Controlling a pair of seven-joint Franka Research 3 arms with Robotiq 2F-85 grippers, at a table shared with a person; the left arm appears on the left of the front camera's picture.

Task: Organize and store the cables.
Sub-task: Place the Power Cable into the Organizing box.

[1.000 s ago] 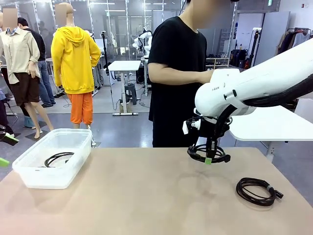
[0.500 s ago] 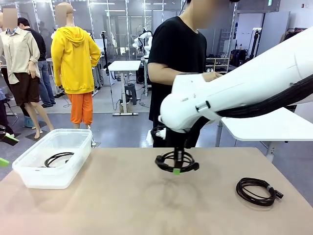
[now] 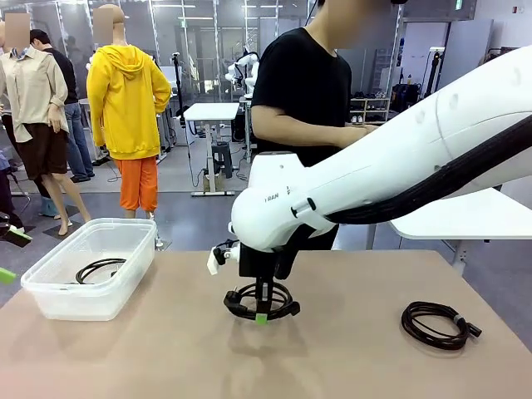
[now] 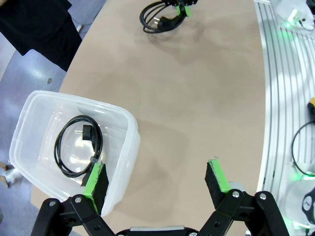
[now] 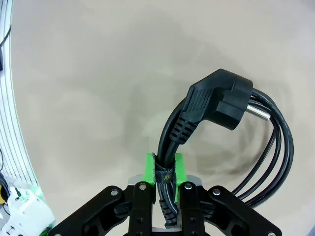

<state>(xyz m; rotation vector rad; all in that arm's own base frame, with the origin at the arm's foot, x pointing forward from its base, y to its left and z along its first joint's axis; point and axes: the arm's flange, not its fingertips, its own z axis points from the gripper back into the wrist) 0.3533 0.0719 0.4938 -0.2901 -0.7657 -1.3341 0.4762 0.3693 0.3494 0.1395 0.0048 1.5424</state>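
Counting up the score: one coil of thin black cord with a plug (image 4: 87,133) is already laid in the clear rectangular plastic tub (image 3: 83,303) at the left end of the pale brown worktop (image 3: 166,357), so one cable can be called stored. A second round black coil with a chunky angled plug (image 3: 262,301) is held by the right hand (image 3: 261,316) around the middle of the worktop, well apart from the tub. The green pads (image 5: 149,164) are seen clamped tight on the bundle right at its small tie, with the loops and plug hanging out beyond the fingertips. It seems to be carried just clear of the surface, though contact cannot be ruled out. A third black coil with a tie (image 3: 455,321) is left lying on the right side of the worktop, touched by nothing. The left hand (image 4: 157,177) is held above the near rim of the tub, fingers spread wide and nothing between them. By that reckoning roughly a third is done: the held coil is yet to be released into the tub, and the coil on the right is yet to be picked up at all.
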